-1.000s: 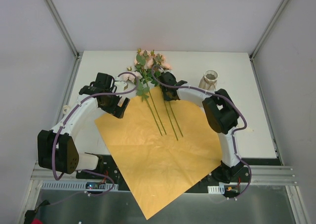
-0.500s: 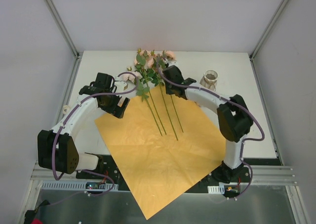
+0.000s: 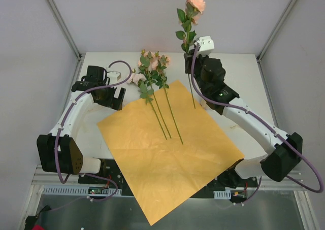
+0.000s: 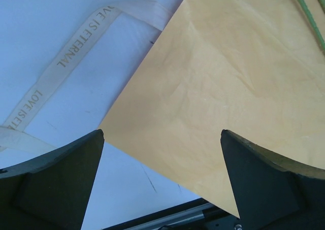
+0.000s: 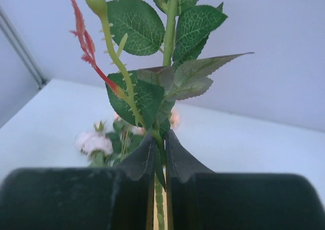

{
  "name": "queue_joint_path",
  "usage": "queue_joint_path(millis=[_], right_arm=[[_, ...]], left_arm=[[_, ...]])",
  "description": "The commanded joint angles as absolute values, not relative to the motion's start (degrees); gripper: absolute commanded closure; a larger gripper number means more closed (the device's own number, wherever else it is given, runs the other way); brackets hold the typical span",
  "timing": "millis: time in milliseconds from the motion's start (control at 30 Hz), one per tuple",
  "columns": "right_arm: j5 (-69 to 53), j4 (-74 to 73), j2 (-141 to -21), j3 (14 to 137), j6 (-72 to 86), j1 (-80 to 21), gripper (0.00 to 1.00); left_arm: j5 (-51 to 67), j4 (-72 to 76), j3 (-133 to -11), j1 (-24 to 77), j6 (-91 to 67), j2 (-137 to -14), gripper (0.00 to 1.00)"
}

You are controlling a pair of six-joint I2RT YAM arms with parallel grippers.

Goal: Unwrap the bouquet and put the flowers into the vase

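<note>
Rose stem upright, pinched between closed right fingers; left fingers spread wide above orange paper.

White table, pale grey walls

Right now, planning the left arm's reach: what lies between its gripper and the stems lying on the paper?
Only bare orange paper, from left gripper to stems; top view.

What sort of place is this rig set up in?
Probably a lab robot test cell, not a home or shop: bare white table boxed in by plain panels on aluminium posts, with a metal mounting rail at its near edge.
</note>
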State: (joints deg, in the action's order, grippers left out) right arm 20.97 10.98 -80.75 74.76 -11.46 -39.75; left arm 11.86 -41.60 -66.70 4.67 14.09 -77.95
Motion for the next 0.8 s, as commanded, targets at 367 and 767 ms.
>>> queue_joint_path(millis=[367,767], right_arm=[[20.0,43.4,-70.9,75.8,-25.5,-27.6,0.99],[24.0,52.8,-71.3,69.6,-24.3,-22.3,0.99]], left_arm=[[17.6,-43.5,-67.2,4.0,14.3,-72.3,0.01],[19.5,-44.6,-67.1,4.0,16.7,-71.2,0.01]])
